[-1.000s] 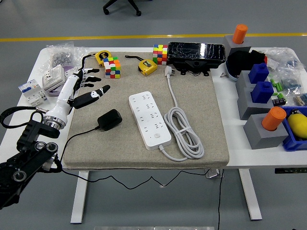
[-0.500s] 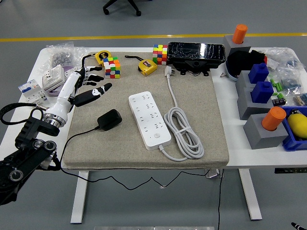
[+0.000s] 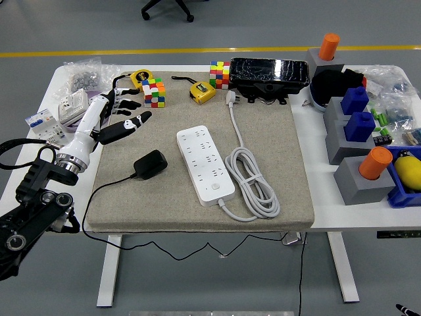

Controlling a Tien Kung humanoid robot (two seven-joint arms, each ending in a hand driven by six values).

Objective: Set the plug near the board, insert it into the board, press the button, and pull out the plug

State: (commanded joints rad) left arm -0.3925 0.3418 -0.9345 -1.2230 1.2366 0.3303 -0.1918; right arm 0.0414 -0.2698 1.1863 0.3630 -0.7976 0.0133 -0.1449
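A black plug adapter (image 3: 150, 164) lies on the grey mat, its thin black cable trailing off the mat's near edge. To its right sits the white power strip (image 3: 204, 164), angled, with its round button (image 3: 213, 187) near its lower end and its coiled white cord (image 3: 252, 181) beside it. My left hand (image 3: 125, 113) hovers above the mat's left edge, up and left of the plug and apart from it, fingers spread and empty. Of the right arm only a fingertip shows, at the bottom right corner.
Two colourful cubes (image 3: 154, 92) (image 3: 220, 74), two yellow tape measures (image 3: 202, 91) and a black wrapped box (image 3: 269, 72) line the mat's far side. Grey blocks with orange and blue pieces (image 3: 362, 172) fill the right. Bags and white parts (image 3: 72, 105) lie far left.
My left hand has drifted up and slightly left, away from the plug, fingers still spread. The plug and strip have not moved.
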